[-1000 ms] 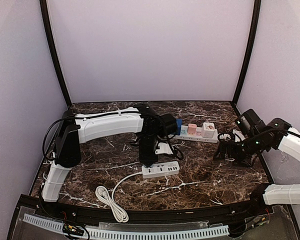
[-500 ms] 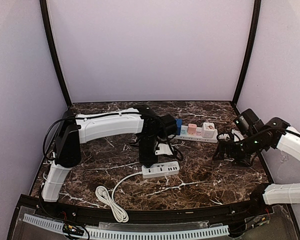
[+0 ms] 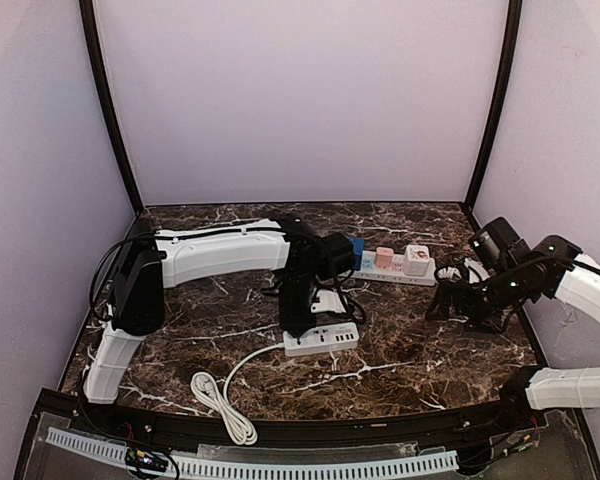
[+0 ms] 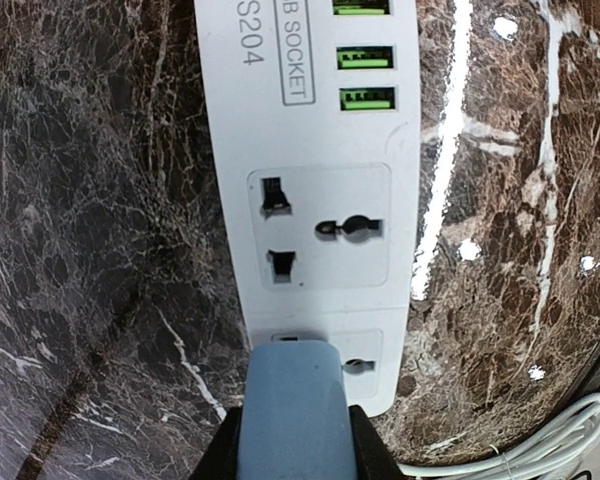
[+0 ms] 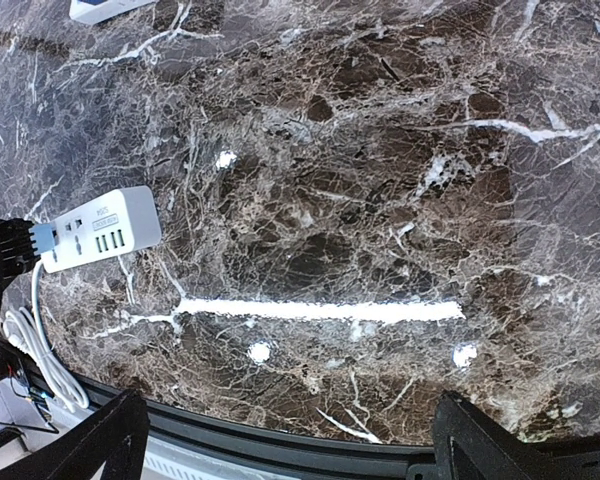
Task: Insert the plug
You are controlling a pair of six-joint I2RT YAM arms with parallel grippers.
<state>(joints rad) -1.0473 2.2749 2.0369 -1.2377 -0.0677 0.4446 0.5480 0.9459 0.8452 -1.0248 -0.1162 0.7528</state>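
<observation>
A white power strip (image 3: 322,339) lies on the marble table near the middle front; it also shows in the left wrist view (image 4: 315,180) and small in the right wrist view (image 5: 105,228). My left gripper (image 3: 298,318) stands over the strip's left end, shut on a blue plug (image 4: 295,410). The plug sits over the strip's end socket (image 4: 352,366) and hides most of it; whether its pins are in, I cannot tell. My right gripper (image 5: 285,445) is open and empty, held above bare table at the right (image 3: 452,303).
A second white power strip (image 3: 398,272) with pink and white adapters lies at the back right. A coiled white cord (image 3: 220,398) lies at the front left. Black cables (image 3: 450,272) lie near the right arm. The table's front rim (image 5: 310,440) is close below the right gripper.
My left gripper has dropped slightly toward the strip with the plug. The right arm has not moved; its gripper stays open.
</observation>
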